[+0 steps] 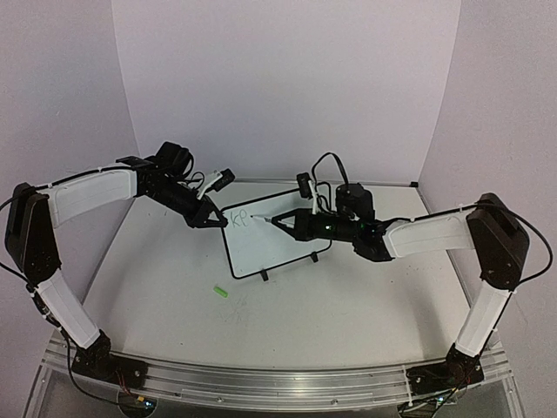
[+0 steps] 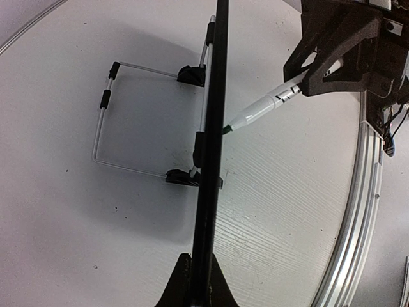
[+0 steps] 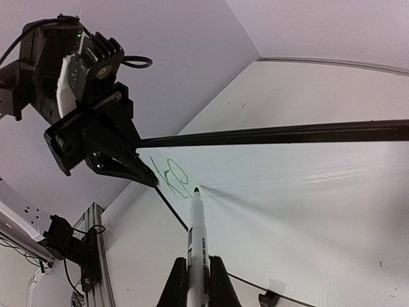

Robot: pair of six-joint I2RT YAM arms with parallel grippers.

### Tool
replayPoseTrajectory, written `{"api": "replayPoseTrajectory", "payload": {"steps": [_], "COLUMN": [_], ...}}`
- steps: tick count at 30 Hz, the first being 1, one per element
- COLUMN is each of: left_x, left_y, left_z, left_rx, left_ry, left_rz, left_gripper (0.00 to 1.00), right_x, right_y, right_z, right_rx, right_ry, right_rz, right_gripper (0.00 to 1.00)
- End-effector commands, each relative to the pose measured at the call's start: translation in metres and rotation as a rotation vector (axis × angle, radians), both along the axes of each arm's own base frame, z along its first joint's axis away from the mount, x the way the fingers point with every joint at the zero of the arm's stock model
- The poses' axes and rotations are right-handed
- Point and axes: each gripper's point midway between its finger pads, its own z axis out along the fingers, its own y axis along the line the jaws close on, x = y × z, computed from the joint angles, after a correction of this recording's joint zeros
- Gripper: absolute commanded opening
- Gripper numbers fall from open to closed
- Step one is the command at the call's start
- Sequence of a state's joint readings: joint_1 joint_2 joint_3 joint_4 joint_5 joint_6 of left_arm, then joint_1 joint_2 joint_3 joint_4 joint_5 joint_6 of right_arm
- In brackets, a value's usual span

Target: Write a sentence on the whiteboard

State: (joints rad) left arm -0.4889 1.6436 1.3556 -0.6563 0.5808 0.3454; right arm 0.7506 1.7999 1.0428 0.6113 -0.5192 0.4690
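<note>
Top external view, left side of frame: left arm (image 1: 87,196) rises from its base at lower left, bends high near the left edge and reaches right toward centre. Left claw (image 1: 209,219) is clamped on the upper left corner of the whiteboard (image 1: 274,248). Left wrist view confirms it, with both fingers (image 2: 180,288) pressed to either side of the board's thin black edge at the bottom of that frame.

Lower on the desk (image 1: 348,300), left of centre, lies a small green piece (image 1: 220,292), well apart from the board. Too small to say what it is.

Centre frame: the whiteboard stands upright on two black feet, face turned toward the arm bases. Left wrist view shows a wire stand (image 2: 102,128) behind it, resting on the desk.

Green writing (image 1: 239,219) sits in the board's upper left corner, beside the left claw. Only a couple of thin letters, reading about "ke".

Just right of the letters is the marker (image 3: 197,236), with a white barrel and a dark tip that meets the board face.

Right claw (image 1: 283,223) is closed on the marker. Right wrist view shows the barrel pinched between both fingers at bottom centre, pointing up toward the letters.

Right side: right arm (image 1: 435,233) runs from the claw across to a high elbow near the right edge, then down to its base at lower right.
</note>
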Motion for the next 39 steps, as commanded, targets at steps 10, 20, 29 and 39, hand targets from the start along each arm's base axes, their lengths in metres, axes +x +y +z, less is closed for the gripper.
{"api": "replayPoseTrajectory", "payload": {"steps": [10, 20, 29, 39], "left_x": [0.008, 0.007, 0.008, 0.008], "left_y": [0.008, 0.008, 0.008, 0.008], "left_z": [-0.006, -0.007, -0.006, -0.006], "left_rx": [0.066, 0.068, 0.069, 0.07], "left_ry": [-0.024, -0.022, -0.025, -0.023], "left_rz": [0.013, 0.013, 0.014, 0.014], "left_gripper": [0.0, 0.0, 0.0, 0.0], "right_x": [0.021, 0.022, 0.024, 0.023], "right_y": [-0.008, -0.017, -0.022, -0.025], "right_z": [0.01, 0.018, 0.023, 0.028], "right_rx": [0.02, 0.027, 0.031, 0.037], "right_ry": [-0.027, -0.041, -0.052, -0.061], "right_rz": [-0.081, -0.103, -0.119, -0.121], "right_gripper": [0.0, 0.0, 0.0, 0.0]}}
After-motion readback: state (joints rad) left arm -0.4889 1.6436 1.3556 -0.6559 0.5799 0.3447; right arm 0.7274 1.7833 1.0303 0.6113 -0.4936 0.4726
